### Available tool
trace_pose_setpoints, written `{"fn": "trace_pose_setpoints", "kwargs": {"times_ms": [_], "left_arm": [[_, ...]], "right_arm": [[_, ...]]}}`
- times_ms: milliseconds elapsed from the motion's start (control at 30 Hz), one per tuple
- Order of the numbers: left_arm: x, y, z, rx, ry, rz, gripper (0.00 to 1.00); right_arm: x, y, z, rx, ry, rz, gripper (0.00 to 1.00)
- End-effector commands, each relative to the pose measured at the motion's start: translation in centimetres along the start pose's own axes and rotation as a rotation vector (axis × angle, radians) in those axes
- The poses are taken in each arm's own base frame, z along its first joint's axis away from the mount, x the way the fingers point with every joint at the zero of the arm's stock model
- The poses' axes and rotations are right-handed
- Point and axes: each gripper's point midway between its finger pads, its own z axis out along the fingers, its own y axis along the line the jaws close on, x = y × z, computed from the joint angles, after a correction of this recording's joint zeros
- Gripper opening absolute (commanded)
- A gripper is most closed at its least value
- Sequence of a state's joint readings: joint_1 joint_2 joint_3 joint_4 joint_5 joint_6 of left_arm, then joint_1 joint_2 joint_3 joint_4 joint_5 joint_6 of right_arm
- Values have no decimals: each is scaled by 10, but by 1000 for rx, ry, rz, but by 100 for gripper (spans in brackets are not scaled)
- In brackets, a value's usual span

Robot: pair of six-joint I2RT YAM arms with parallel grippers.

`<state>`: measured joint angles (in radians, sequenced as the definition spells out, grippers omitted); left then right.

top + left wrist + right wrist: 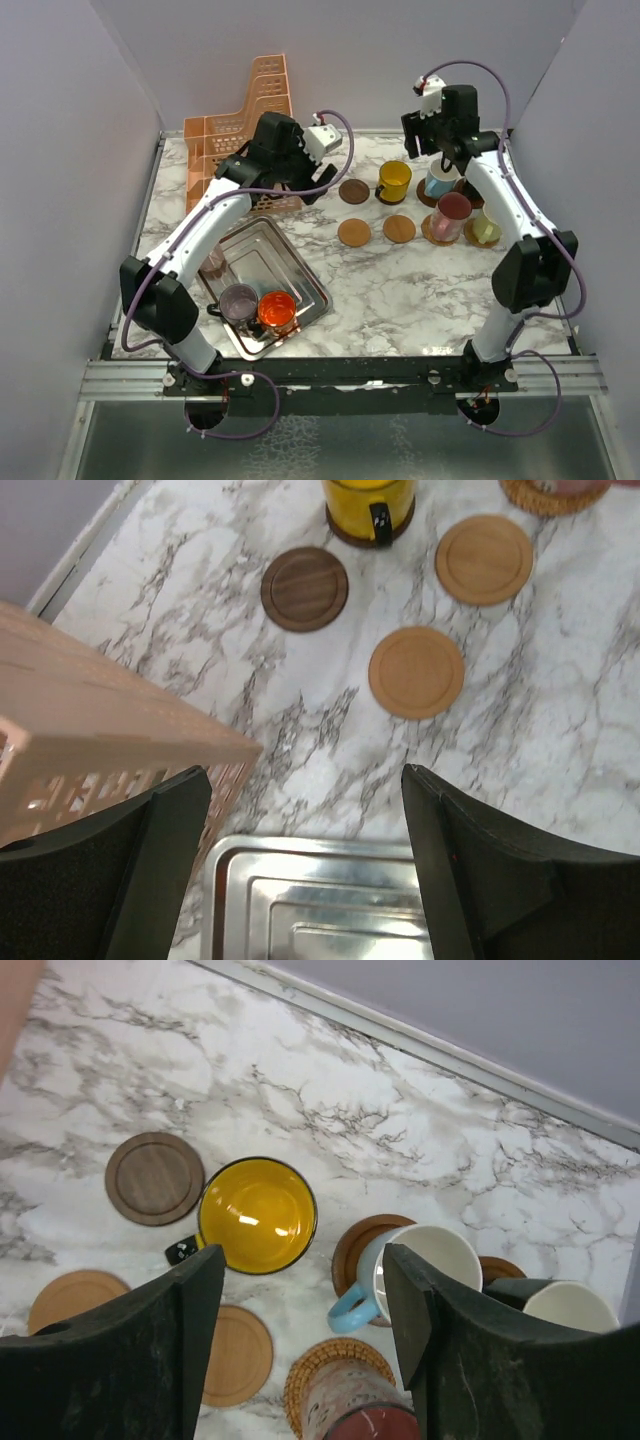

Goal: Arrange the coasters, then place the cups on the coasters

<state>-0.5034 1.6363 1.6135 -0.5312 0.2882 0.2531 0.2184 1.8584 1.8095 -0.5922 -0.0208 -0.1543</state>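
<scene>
Both jaws gape wide, empty: left gripper over the shiny metal tray, right gripper above the glossy yellow cup, far centre. Three smooth round wooden coasters lie bare mid-table on veined marble

A white marble-patterned table with grey veining is walled by plain grey panels on the left, far and right sides, and an aluminium rail runs along its near edge. In the far left corner sits a peach plastic latticed crate, one tall side rising against the far panel. A rectangular silver metal tray lies in the near left part, turned askew to the table edges, its far corner just beside the crate's near corner.
</scene>
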Motion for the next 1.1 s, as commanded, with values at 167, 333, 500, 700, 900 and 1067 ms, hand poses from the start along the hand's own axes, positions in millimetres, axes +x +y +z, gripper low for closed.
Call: {"fn": "trace_pose_setpoints", "kwargs": {"times_ms": [167,333,500,700,900,1067], "left_arm": [[82,-17,-80,174,255,213,84],[118,-46,-92,287,331,210,87],[156,-91,-99,377,412,282,82],[194,-112,-104,419,490,287,74],[222,-119,-102,443,551,287,68],[231,-122,-96,453,569,280,63]], "right_arm": [[1,48,-60,-257,-202,-154,71],[12,71,-86,-358,-266,-180,71],[22,76,-95,-377,-268,-176,71],[29,74,-92,-361,-259,-174,71],[31,65,-92,-302,-260,-176,71],[34,65,-91,-298,-256,-176,71]]}}
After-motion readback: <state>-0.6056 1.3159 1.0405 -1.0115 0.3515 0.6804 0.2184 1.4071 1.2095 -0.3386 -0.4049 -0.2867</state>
